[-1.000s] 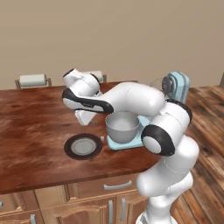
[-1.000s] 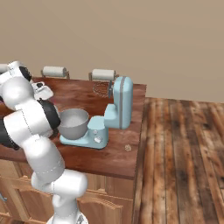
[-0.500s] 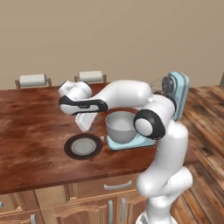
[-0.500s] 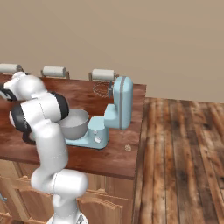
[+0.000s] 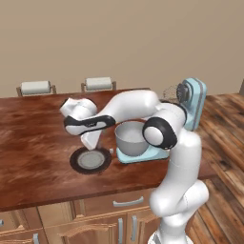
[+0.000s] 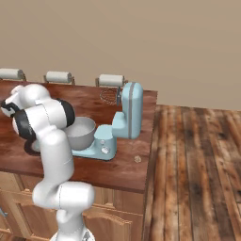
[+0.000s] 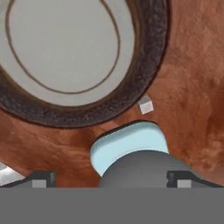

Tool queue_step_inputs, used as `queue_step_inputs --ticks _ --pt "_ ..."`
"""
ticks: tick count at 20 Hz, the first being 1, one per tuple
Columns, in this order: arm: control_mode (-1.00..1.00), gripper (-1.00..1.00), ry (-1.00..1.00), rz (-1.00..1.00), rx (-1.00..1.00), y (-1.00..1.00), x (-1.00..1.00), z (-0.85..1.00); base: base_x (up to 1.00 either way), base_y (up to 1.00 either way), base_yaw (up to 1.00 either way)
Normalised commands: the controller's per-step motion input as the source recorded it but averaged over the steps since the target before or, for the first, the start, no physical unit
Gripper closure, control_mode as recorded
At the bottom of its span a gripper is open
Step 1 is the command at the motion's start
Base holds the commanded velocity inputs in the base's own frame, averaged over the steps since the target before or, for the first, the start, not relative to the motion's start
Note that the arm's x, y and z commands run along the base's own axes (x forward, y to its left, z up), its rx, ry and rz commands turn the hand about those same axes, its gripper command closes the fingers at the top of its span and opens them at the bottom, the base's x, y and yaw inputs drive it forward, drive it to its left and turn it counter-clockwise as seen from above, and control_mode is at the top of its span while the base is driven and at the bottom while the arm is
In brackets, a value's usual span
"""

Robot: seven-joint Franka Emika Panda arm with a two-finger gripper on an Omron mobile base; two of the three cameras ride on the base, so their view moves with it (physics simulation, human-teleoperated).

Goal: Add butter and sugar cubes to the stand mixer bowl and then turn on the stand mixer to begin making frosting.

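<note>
The wooden desk (image 5: pixel 33 138) is stretching wide across the left base view, and the white arm (image 5: pixel 138 107) is reaching over it, bending low toward the left. The light blue stand mixer (image 6: pixel 123 121) is standing at the right end of the desk, its head tipped up and the wire whisk (image 6: pixel 108 95) hanging out in front of it. The grey stand mixer bowl (image 5: pixel 130 137) is sitting on the mixer's flat base, just right of the robot's wrist. Beside the base, the dark round plate (image 5: pixel 90 160) with its grey centre is lying flat on the wood, and the claw (image 5: pixel 90 143) is hovering right above the plate's far edge, pointing down. In the hand view its two dark tips are standing far apart at the bottom corners, spread wide and pinching nothing. One sugar cube (image 7: pixel 145 105) is resting on the bare wood in that view, between the plate's rough dark rim (image 7: pixel 144 83) and the corner of the mixer base (image 7: pixel 129 146), touching neither as far as I can tell.
</note>
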Motion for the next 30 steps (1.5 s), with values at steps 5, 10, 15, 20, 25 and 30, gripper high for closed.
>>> queue_step_inputs --ticks 5,10,15,20,25,30 --pt "-1.00 -1.00 -0.03 0.00 0.00 0.00 0.13 -0.38 0.00 0.00 0.00" --pt "-1.00 -1.00 0.00 0.00 0.00 -0.01 0.06 -0.22 0.00 0.00 0.00" --pt "-1.00 -1.00 0.11 0.00 0.00 0.00 0.25 -0.09 0.00 0.00 0.00" --pt "-1.00 -1.00 0.18 0.00 -0.02 -0.01 0.36 -0.07 0.00 0.00 0.00" --pt "-1.00 -1.00 0.14 0.00 -0.03 -0.04 0.25 -0.11 0.00 0.00 0.00" --pt "-1.00 -1.00 0.11 0.00 -0.05 -0.01 0.09 -0.23 0.00 0.00 0.00"
